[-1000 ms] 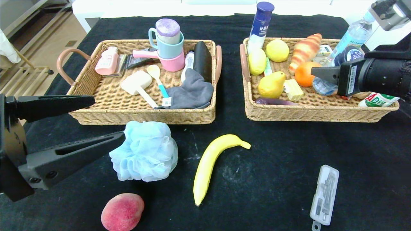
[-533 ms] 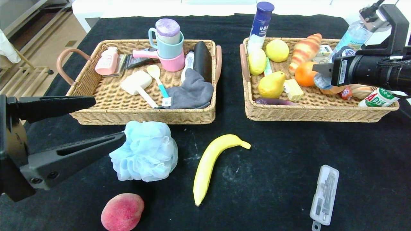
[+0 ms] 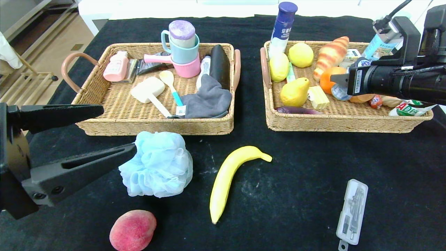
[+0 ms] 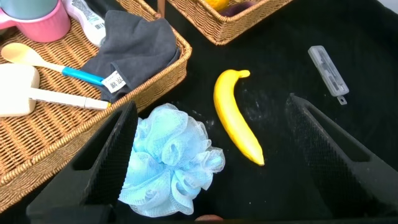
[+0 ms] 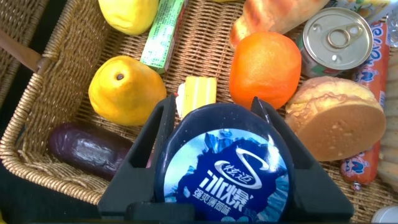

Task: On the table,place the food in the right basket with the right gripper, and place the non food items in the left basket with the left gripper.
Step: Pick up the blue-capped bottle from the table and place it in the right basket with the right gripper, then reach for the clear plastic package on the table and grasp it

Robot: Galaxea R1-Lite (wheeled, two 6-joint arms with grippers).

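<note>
Head view showed the left claw high over the desk's left edge, its two fingers spread wide and holding nothing; the lower fingertip appeared just beside the light-blue bath pouf. The pouf lay on the cloth just in front of the left basket, which held cups, a spoon, a grey cloth and other household things. A peach rested near the desk's front edge, below the pouf. A banana lay near the middle of the desk, in front of the gap between the baskets. Toward the front right corner lay the slim compass case, well apart from the rest. The right basket held a pear, lemons, an orange and packaged food. Above it, the right claw hung over the basket's middle, pinching the small blue jar. In the right wrist view the fingers pressed against both sides of the jar's dark blue printed lid, with the pear and orange in the basket beneath.
</note>
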